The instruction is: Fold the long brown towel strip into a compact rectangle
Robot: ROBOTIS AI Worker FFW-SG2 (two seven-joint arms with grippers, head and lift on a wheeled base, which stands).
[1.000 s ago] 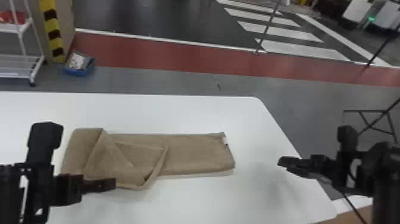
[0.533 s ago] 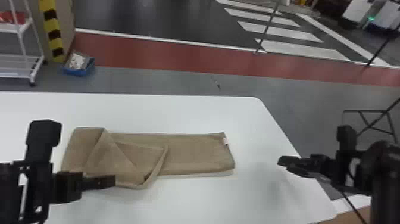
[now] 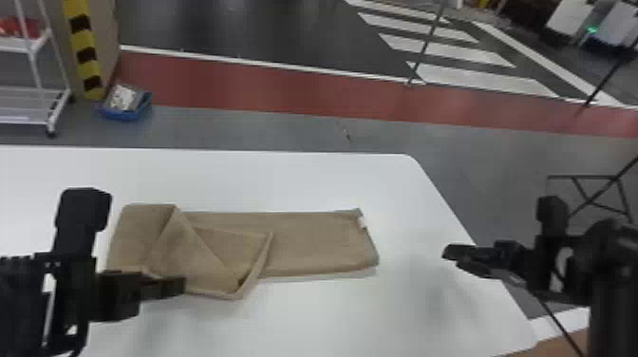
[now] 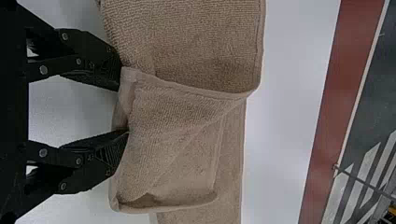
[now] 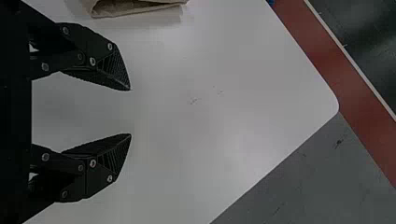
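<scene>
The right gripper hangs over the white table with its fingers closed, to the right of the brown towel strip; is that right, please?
Not quite: the right gripper has its fingers spread apart, not closed, as the right wrist view shows. It does hang over the white table, to the right of the brown towel strip.

So both arms are out in front. The left arm (image 3: 23,299) comes in at the lower left of the head view, the right arm (image 3: 614,289) at the lower right, and they're kinda aimed inward at each other, well apart. Left gripper (image 3: 179,286) has its black fingers spread with a decent gap in its wrist view, and yeah, right gripper (image 3: 456,259) is gaping too, fingertips apart. Each wrist also has a chunky black block sticking up, fwiw.
</scene>
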